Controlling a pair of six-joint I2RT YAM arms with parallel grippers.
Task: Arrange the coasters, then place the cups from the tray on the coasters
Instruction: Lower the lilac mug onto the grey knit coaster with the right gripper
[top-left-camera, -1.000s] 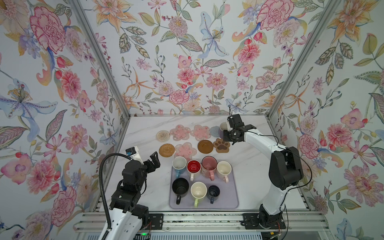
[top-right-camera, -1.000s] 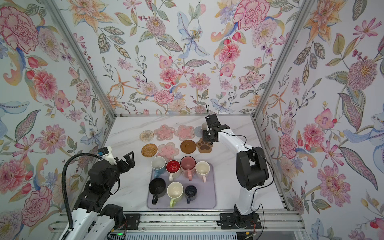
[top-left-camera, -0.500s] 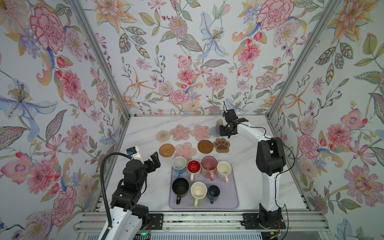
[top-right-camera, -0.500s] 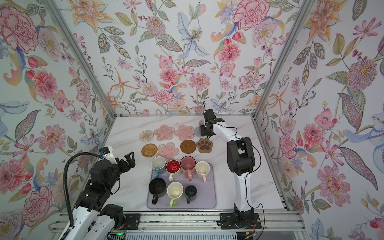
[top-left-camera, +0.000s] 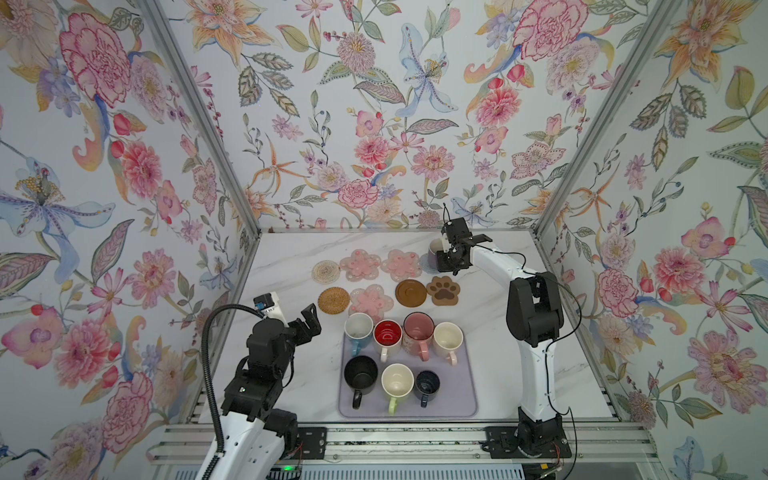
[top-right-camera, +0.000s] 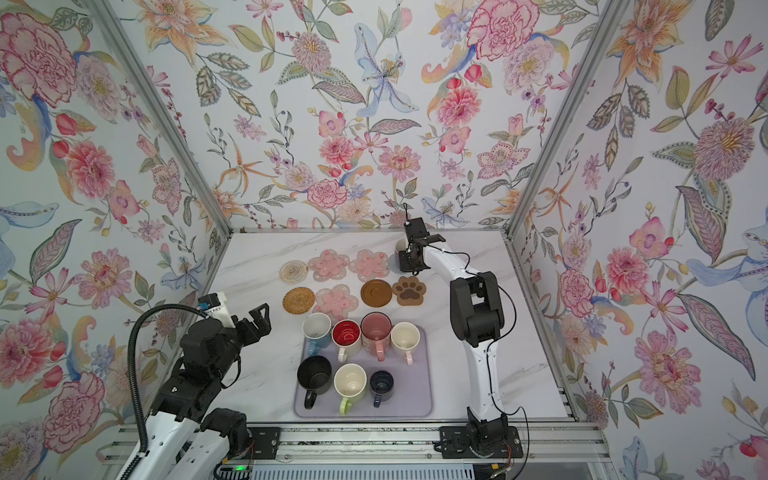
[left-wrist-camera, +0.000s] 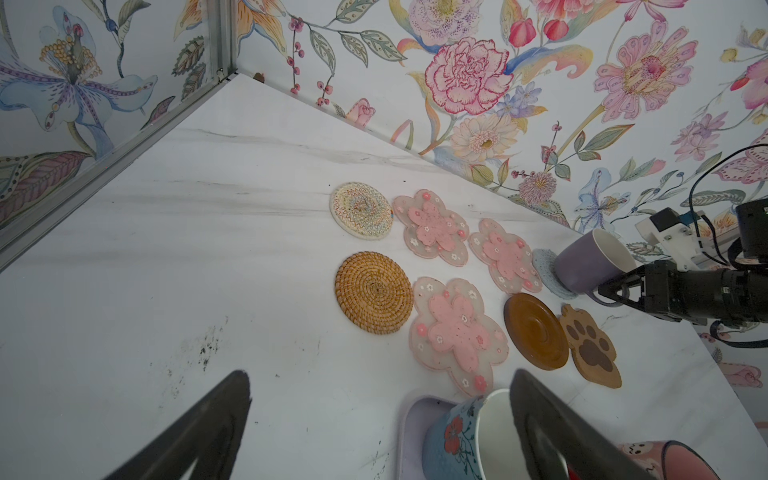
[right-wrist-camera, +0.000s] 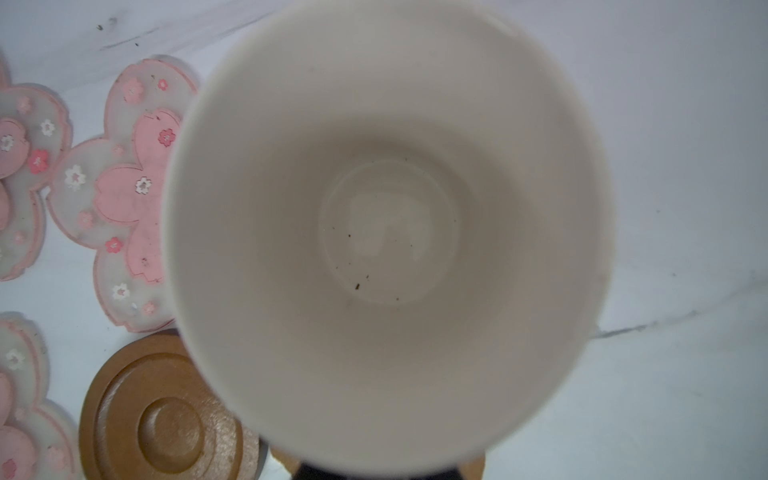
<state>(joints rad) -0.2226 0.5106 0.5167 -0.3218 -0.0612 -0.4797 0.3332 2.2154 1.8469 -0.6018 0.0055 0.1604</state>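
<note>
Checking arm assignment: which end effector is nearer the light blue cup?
Left. The left end effector hangs open beside the light blue cup; the right end effector is far back, shut on the lavender cup.

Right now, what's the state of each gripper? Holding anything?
Left gripper: open, holding nothing.
Right gripper: shut on the lavender cup, gripping at its handle.

Your right gripper, clamped on the lavender cup, now sits farther back and left of the paw-print coaster than a second ago, bringing the tilted cup over the grey-blue coaster behind that paw-print, and the right arm's elbow stands closer to it.
</note>
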